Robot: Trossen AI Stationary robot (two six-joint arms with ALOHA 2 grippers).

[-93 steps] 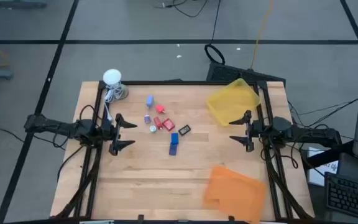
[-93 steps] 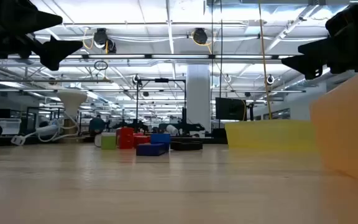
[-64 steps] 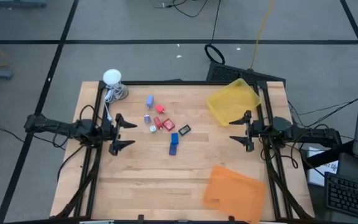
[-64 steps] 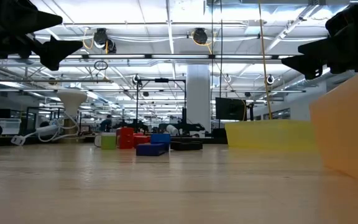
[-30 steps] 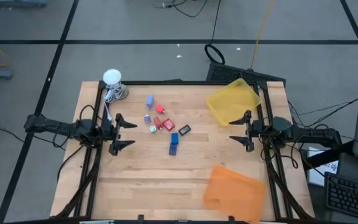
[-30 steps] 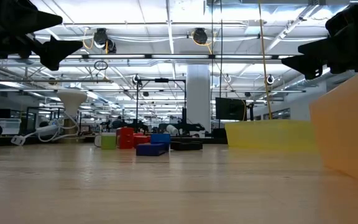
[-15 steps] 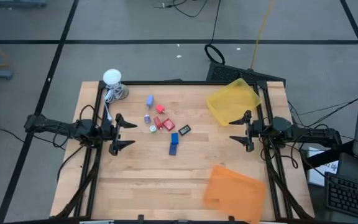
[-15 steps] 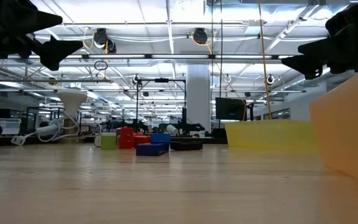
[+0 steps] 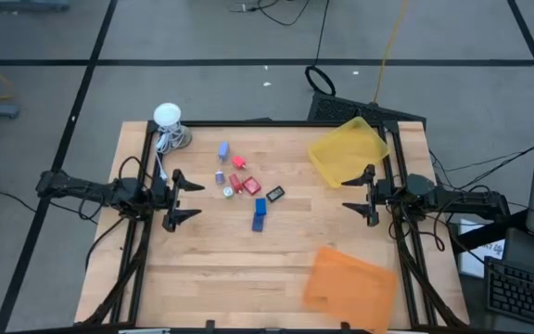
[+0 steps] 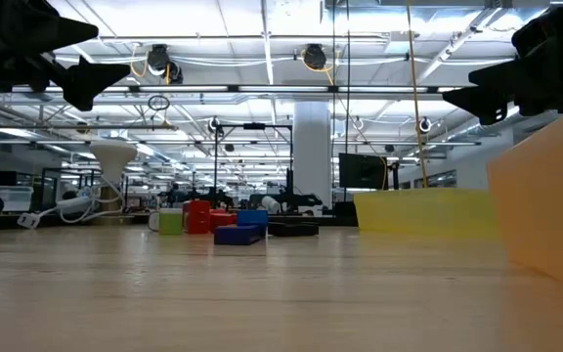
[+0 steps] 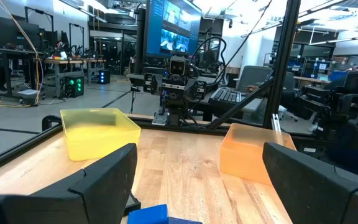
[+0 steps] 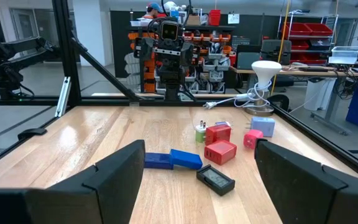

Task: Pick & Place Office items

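Observation:
The office items [image 9: 244,182] are several tiny blocks, red, pink, light blue, dark blue and black, lying loose on the wooden table left of its middle; they also show as a cluster [image 12: 213,149] in the right wrist view and as items [image 10: 225,223] in the low view. My left gripper [image 9: 181,197] hovers open at the table's left side, above the surface, pointing toward the items. My right gripper [image 9: 358,195] hovers open at the right side, between the two trays, pointing left.
A yellow tray [image 9: 348,151] sits at the far right corner and an orange tray [image 9: 349,281] at the near right. A white round object with a cord [image 9: 168,122] stands at the far left corner. Bare wood lies in the near middle.

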